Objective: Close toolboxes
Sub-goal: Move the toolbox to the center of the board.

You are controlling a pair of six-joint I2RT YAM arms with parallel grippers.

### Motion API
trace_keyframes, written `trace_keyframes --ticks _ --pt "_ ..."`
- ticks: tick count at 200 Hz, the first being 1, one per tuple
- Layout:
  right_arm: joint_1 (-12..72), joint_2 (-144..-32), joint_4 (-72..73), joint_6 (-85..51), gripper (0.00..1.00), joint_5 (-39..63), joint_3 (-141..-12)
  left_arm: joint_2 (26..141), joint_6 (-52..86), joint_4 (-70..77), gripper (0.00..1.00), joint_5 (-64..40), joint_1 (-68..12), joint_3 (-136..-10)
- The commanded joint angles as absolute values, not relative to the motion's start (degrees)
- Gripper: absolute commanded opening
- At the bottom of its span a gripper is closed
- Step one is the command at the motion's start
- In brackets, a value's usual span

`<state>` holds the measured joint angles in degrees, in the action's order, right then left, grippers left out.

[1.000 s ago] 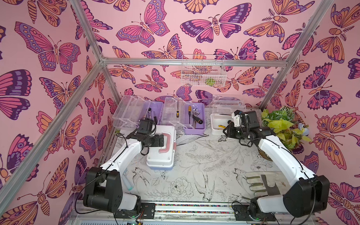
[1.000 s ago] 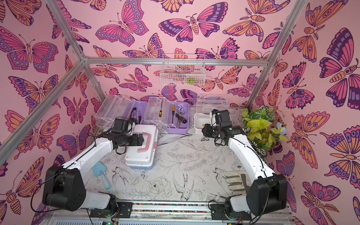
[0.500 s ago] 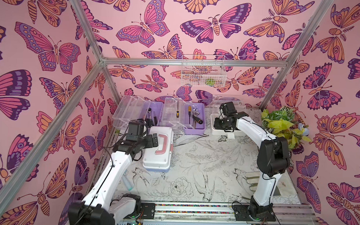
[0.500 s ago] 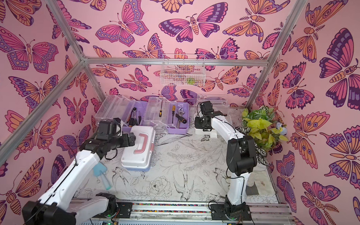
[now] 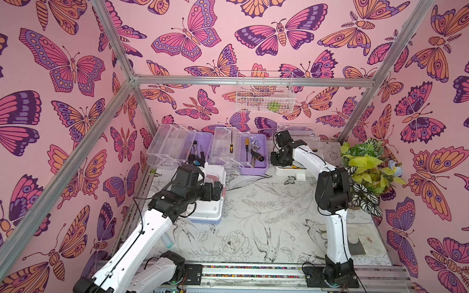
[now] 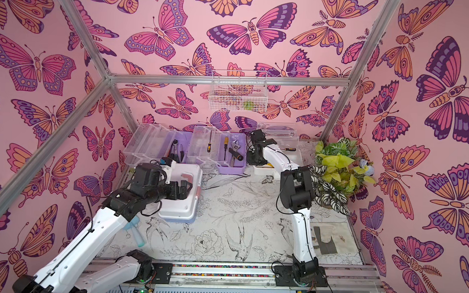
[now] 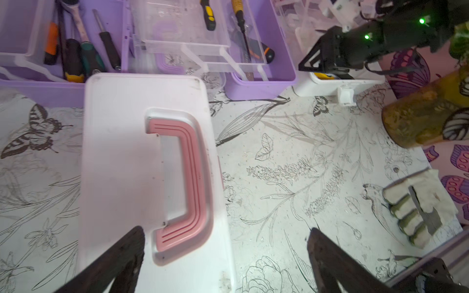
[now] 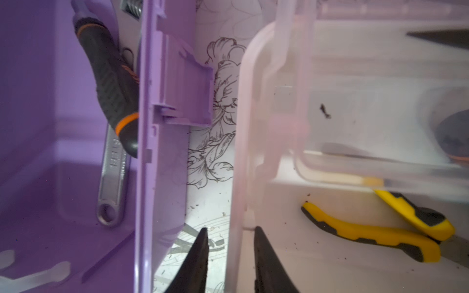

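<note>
- Pink butterfly walls [image 5: 194, 38] enclose the flower-printed tabletop [image 5: 266, 212].
- Left gripper [image 7: 225, 229]: jaws wide, above the closed light blue toolbox [image 7: 121, 152].
- Right gripper [image 8: 229, 229]: jaws narrow, astride the white toolbox [image 8: 291, 253] wall, near the tabletop's back edge.

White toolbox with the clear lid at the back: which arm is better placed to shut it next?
The right one, I'd judge. The right pincer sits at the side rim of that white toolbox, jaws narrowly apart; the left pincer hangs wide open over the light blue toolbox, farther away.
</note>
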<state>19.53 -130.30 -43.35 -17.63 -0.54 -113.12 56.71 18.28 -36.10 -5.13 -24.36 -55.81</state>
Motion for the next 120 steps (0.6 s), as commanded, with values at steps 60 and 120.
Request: trace_keyframes --ticks 60,120 --pt "18.79 -120.47 -39.36 -18.64 0.09 0.0 -96.11 57.07 21.58 -37.08 1.0 -2.57 -31.6 -54.75" --pt "21.05 -103.26 -30.51 -23.2 0.06 3.65 -73.07 62.24 21.84 -35.63 0.99 -1.15 -35.48 -56.46"
